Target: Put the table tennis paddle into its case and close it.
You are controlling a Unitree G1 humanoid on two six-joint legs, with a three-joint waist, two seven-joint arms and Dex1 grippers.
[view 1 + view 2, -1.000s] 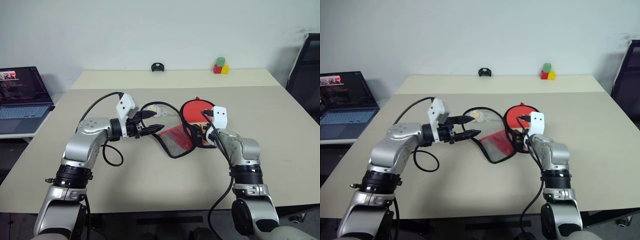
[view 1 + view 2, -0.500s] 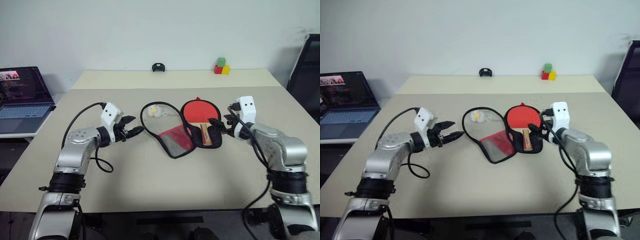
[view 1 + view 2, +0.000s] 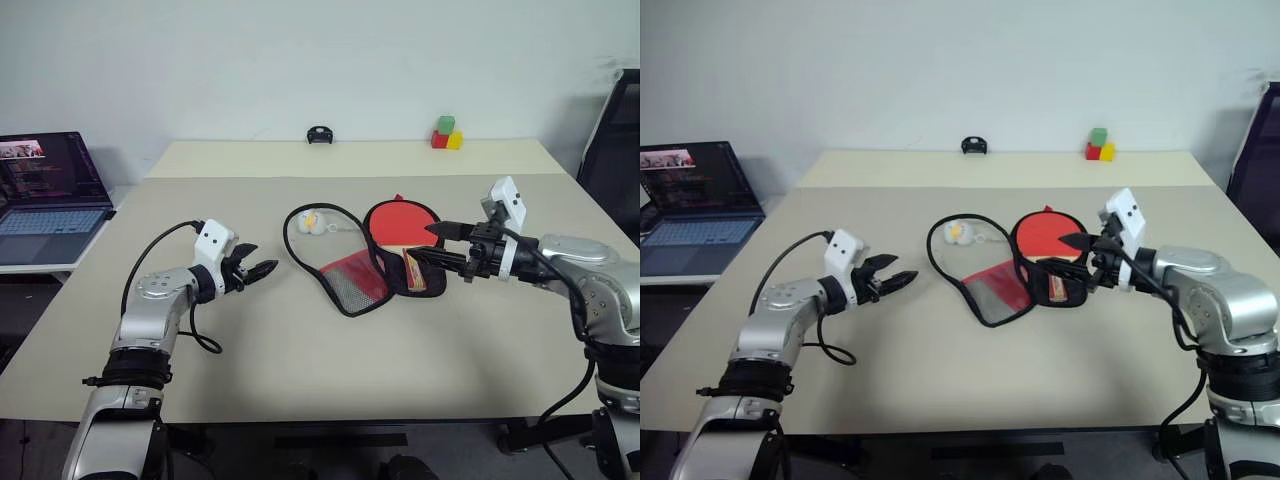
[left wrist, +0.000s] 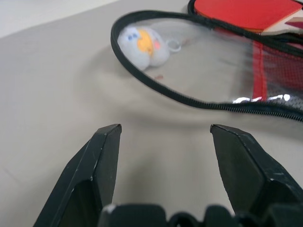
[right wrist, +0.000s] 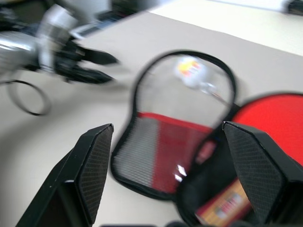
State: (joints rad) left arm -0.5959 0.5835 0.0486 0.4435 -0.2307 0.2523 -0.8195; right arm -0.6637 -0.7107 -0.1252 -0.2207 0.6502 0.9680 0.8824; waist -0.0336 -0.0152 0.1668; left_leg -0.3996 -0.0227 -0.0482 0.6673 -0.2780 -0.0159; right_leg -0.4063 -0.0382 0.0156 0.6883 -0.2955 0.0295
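Note:
The table tennis paddle (image 3: 398, 220) lies red face up on the right half of its case (image 3: 345, 278), handle toward me. The case is unzipped and spread flat on the table, its clear and red mesh flap (image 4: 222, 66) folded out to the left. My left gripper (image 3: 258, 270) hovers open over bare table left of the flap, with nothing between its fingers. My right gripper (image 3: 432, 243) is open and empty, raised just right of the paddle and pointing left across it. In the right wrist view the flap (image 5: 165, 151) and the paddle face (image 5: 274, 123) lie ahead of the open fingers.
A small white plush charm (image 3: 312, 222) lies under the clear part of the flap. A laptop (image 3: 45, 195) sits on a side table at the left. Coloured blocks (image 3: 443, 133) and a small black object (image 3: 320, 134) stand at the far edge; a dark chair (image 3: 615, 130) is at the right.
My left gripper has drawn back leftward and down, away from the case flap. My right gripper has lifted off the paddle handle, swung out to the right and turned to point left.

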